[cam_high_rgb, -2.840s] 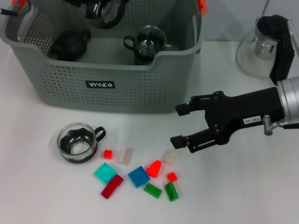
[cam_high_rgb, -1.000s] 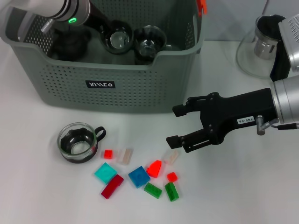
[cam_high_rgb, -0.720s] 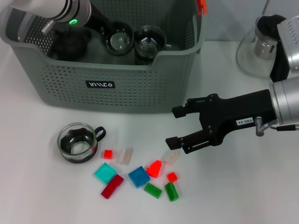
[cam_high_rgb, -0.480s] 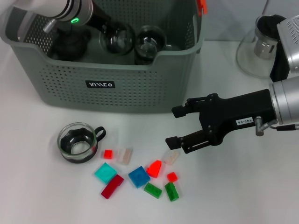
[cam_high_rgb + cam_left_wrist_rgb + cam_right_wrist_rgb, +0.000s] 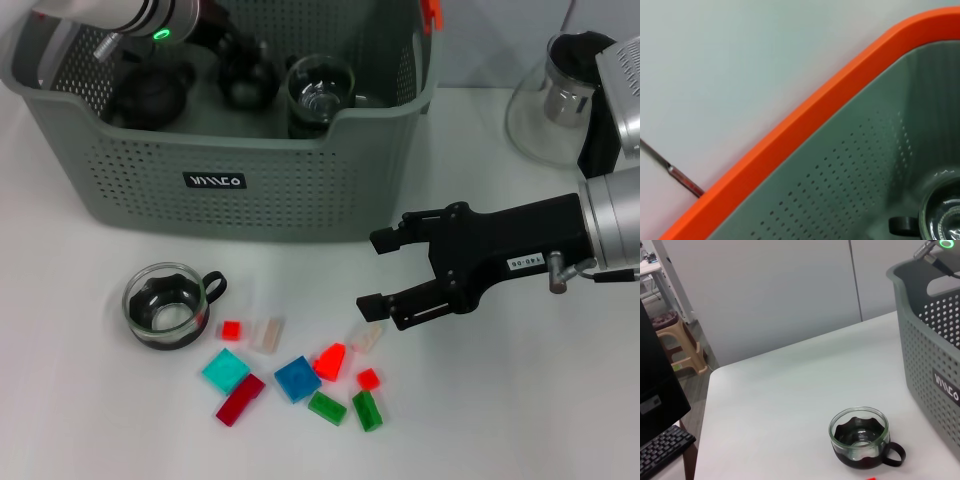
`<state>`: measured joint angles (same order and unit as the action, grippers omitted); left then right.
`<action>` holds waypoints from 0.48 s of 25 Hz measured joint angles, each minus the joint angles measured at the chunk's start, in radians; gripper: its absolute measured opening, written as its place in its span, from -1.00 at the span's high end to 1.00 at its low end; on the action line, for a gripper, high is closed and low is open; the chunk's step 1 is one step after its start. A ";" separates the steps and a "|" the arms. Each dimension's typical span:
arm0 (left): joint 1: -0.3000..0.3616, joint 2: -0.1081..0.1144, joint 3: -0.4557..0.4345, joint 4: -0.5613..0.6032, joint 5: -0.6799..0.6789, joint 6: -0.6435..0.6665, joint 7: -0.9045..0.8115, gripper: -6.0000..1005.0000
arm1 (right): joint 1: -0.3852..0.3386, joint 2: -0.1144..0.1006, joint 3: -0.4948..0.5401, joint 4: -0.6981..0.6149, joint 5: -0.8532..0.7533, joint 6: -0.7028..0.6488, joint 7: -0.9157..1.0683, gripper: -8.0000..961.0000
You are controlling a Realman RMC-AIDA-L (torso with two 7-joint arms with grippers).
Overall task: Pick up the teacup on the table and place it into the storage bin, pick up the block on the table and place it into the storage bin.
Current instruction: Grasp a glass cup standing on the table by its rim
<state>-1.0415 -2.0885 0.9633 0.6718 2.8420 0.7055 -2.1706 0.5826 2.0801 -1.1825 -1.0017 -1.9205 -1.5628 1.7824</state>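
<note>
Two tools: right tool gapes above the pale block; left tool's state unclear.

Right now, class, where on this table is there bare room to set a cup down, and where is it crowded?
Free: the table left of the teacup, and the near right corner below the right gripper. Crowded: the blocks between them, and the storage bin.

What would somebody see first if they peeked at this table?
Probably the big grey bin at the back, with dark teaware inside and the left arm reaching in. Next, the right pincer, black and open, hovering just in front of the bin above a little scatter of coloured blocks. To their left a glass teacup stands upright on the white table.
</note>
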 joint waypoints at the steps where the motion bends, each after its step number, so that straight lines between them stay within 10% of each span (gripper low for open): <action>1: 0.000 0.000 0.000 0.003 0.000 0.000 0.000 0.11 | -0.001 0.000 0.001 0.000 0.000 0.000 0.000 -0.97; 12: 0.065 0.007 -0.013 0.322 -0.016 0.213 -0.066 -0.46 | 0.004 -0.002 0.026 0.001 0.000 0.006 -0.019 -0.97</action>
<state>-0.9767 -2.0813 0.9504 0.9941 2.8260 0.9183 -2.2367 0.5864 2.0781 -1.1565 -1.0008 -1.9207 -1.5571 1.7638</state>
